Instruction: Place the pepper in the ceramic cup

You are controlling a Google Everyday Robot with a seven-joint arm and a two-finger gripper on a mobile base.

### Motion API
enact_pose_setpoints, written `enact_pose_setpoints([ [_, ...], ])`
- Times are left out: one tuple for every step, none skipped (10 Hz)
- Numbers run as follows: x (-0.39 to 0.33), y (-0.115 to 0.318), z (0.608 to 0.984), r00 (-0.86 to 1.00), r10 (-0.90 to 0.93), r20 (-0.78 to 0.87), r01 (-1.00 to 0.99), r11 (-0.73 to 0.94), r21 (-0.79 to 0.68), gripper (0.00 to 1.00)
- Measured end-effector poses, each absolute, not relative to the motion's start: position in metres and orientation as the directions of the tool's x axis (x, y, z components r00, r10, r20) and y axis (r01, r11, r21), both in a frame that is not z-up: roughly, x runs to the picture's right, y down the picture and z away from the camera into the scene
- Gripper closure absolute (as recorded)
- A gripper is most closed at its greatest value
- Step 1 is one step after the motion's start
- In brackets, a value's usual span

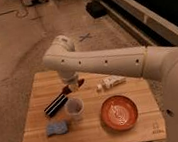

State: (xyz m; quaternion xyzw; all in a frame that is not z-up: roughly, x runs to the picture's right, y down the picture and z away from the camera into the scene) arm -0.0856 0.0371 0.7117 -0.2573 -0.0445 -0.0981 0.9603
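Note:
My gripper (74, 87) hangs from the white arm over the middle of the wooden table (142, 128). It is shut on the small dark red pepper (78, 82), which sticks out to the right of the fingers. The white ceramic cup (74, 108) stands upright on the table just in front of and below the gripper, a short gap apart from it. The cup's inside looks empty.
A black bar with white stripes (56, 104) lies left of the cup. A blue sponge (57, 127) lies at the front left. An orange-red patterned plate (118, 113) sits to the right of the cup. A small white packet (110, 82) lies behind the plate.

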Motion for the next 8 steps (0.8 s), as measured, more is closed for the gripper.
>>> enact_pose_setpoints([
  [-0.09,0.039,0.708,0.975,-0.136,0.177,0.208,0.841,-0.5,1.0],
  [-0.093,0.041,0.706,0.97,-0.099,0.22,0.203,0.83,-0.519,1.0],
  [-0.093,0.042,0.705,0.964,-0.058,0.26,0.193,0.823,-0.535,1.0],
  [-0.091,0.043,0.703,0.954,-0.012,0.301,0.183,0.816,-0.548,1.0],
  [-0.094,0.046,0.7,0.943,0.017,0.333,0.184,0.806,-0.563,1.0],
  [-0.094,0.049,0.698,0.935,0.037,0.353,0.186,0.797,-0.575,1.0],
  [-0.095,0.053,0.696,0.927,0.048,0.371,0.194,0.787,-0.586,1.0],
  [-0.097,0.058,0.698,0.925,0.05,0.377,0.198,0.784,-0.588,1.0],
])
